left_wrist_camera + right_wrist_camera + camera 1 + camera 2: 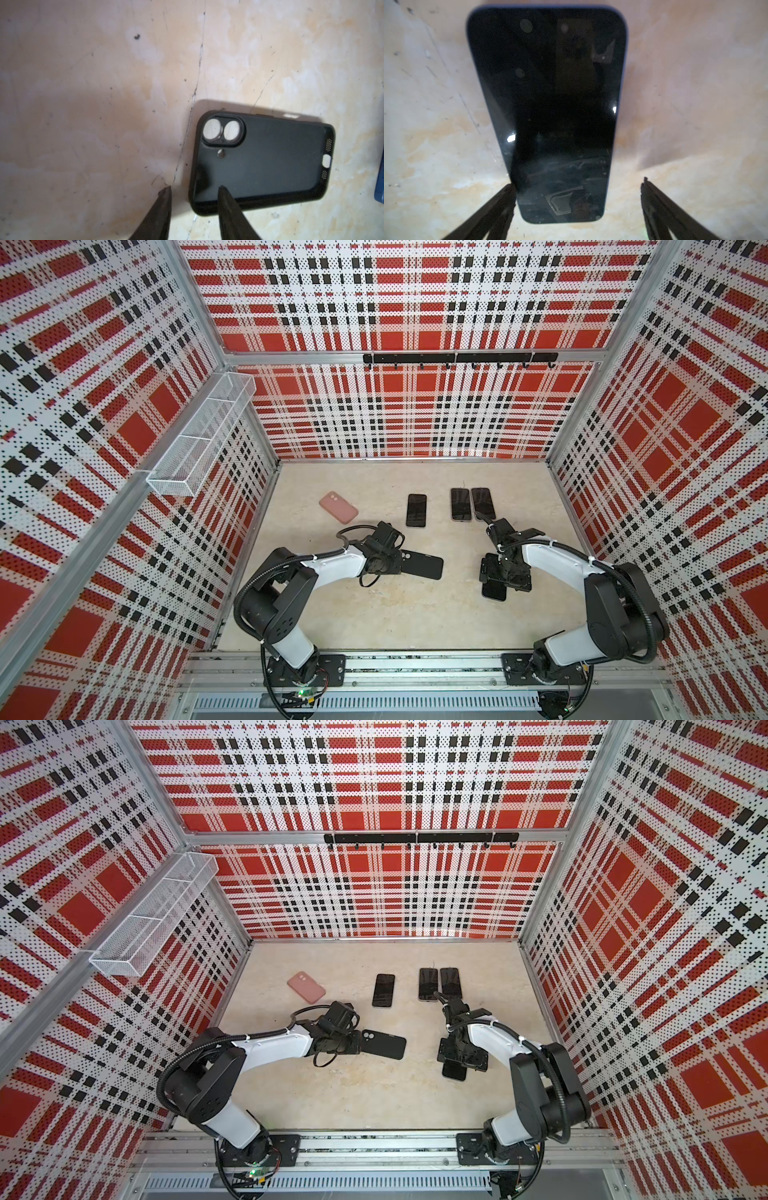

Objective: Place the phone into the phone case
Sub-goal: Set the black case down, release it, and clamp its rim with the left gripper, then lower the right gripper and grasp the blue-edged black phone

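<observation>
Quick rundown of both pincers. The left pincer (194, 188) is seen roughly half open and nothing is clamped in it. One finger (227, 207) is dipped inside the black rubbery phone case (270, 158), while the other finger (161, 207) is parked outside it on the mottled beige surface (83, 104). So the case's camera-hole end wall is straddled, with a gap showing on the outer side. The case is laid flat, hollow side up by the looks of it, and most of it is stretched out past the fingertips.

The right pincer (577, 184) is spread wide and nothing is gripped there either. The blue-rimmed slab phone with a dark screen (550, 104) is laid screen up between its fingers, off-centre. One fingertip (500, 207) is right at the phone's long edge (touching or just shy can't be told through the blur), and the other (656, 207) is kept well clear. In both top views only a short end of that phone is seen poking out from under the pincer.

The phone isn't in the case; the two are well apart, each at its own pincer.

Further out, a pink rounded phone case (338, 506) is spotted well beyond the left pincer. A lone dark slab phone (416, 510) lies out past the gap between the two pincers, and a pair of dark slab phones (460, 504) sits side by side beyond the right one.
</observation>
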